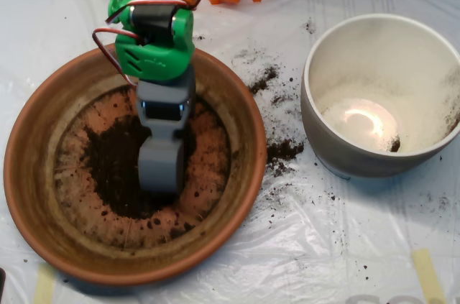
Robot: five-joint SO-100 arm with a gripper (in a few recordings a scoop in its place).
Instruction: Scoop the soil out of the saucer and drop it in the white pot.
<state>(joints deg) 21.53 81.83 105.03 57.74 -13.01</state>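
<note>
Soil (118, 167) lies as a dark brown-black patch on the flat bottom of the saucer (43, 124), heaviest left of centre, ragged at its edges, thinning into loose crumbs and fine specks toward the near and right parts of the dish. Saucer is large, shallow, round, orange-brown terracotta with a wide rim; pale radial streaks show on the bare floor around the patch. It sits on the left half of the surface (338, 246), which is covered in wrinkled clear plastic sheeting. Grey tool (161, 167) reaches down from the far side into the middle of the saucer, its rounded end resting on or just over the right edge of the patch; from above only its closed-looking back is seen, so I cannot tell how far it is parted or whether it has any load. Green and orange arm housing (153, 38) stands above it at the far rim, red and white wires looped on its left. White pot (323, 74) stands to the right, apart from the saucer: deep, off-white inside, greyish outer wall, thick rim. Its floor shows a bright glare spot and one small dark clump near the right wall. Spilled soil (284, 149) is scattered on the sheeting between saucer and pot, in a few clumps and many specks.
</note>
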